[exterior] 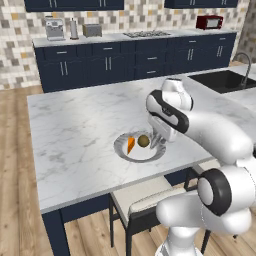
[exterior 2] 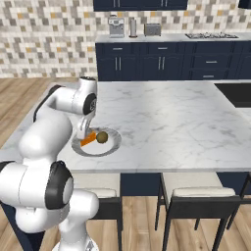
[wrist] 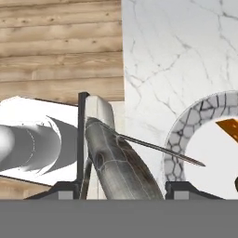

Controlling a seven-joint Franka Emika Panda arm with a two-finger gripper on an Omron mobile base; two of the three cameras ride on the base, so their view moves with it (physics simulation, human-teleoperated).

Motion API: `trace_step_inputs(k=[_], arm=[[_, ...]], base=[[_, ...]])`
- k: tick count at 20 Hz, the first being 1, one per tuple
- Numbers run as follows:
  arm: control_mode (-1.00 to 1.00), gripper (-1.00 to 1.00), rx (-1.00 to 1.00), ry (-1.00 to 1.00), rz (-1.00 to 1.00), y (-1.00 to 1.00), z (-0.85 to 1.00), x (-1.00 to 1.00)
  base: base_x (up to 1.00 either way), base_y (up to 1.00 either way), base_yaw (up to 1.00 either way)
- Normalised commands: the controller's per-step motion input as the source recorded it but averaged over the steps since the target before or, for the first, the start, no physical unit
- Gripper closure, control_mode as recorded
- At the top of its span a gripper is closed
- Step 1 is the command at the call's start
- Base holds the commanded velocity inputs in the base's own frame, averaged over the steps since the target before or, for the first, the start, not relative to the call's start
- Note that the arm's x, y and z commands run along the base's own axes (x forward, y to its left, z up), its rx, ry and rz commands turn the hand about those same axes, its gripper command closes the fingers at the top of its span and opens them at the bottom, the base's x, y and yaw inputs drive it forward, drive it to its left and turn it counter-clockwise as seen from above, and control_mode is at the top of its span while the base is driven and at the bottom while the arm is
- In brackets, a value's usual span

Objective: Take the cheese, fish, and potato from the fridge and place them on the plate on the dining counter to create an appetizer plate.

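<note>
The plate (exterior: 123, 150) (exterior 2: 112, 145) lies on the dining counter (exterior: 75, 125) (exterior 2: 171, 117) near its front edge. On it are the orange cheese (exterior: 131, 144) (exterior 2: 88, 140) and the brown potato (exterior: 144, 140) (exterior 2: 102, 137). My gripper (exterior: 159, 140) (exterior 2: 83, 134) (wrist: 125, 191) hangs low at the plate's near side, shut on the silver-grey fish (wrist: 116, 160). In the hand view the fish sticks out between the fingers, beside the plate's rim (wrist: 183, 132), with a corner of the cheese (wrist: 230, 128) at the right. The fridge is out of view.
Stools stand under the counter's front edge. A black sink (exterior: 225, 80) is set in the counter's far right. Navy cabinets with a toaster (exterior: 92, 30) and microwave (exterior: 209, 22) line the tiled wall.
</note>
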Motion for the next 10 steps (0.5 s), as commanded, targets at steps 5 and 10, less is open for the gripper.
trace_step_inputs(k=[5, 10], arm=[[-1.0, 1.0, 0.0, 0.18, -0.02, 0.0, -0.28, 0.14], [-1.0, 1.0, 0.0, 0.11, -0.05, 0.0, -0.3, 0.22]], base=[[0.0, 0.0, 0.0], [0.0, 0.0, 0.0]])
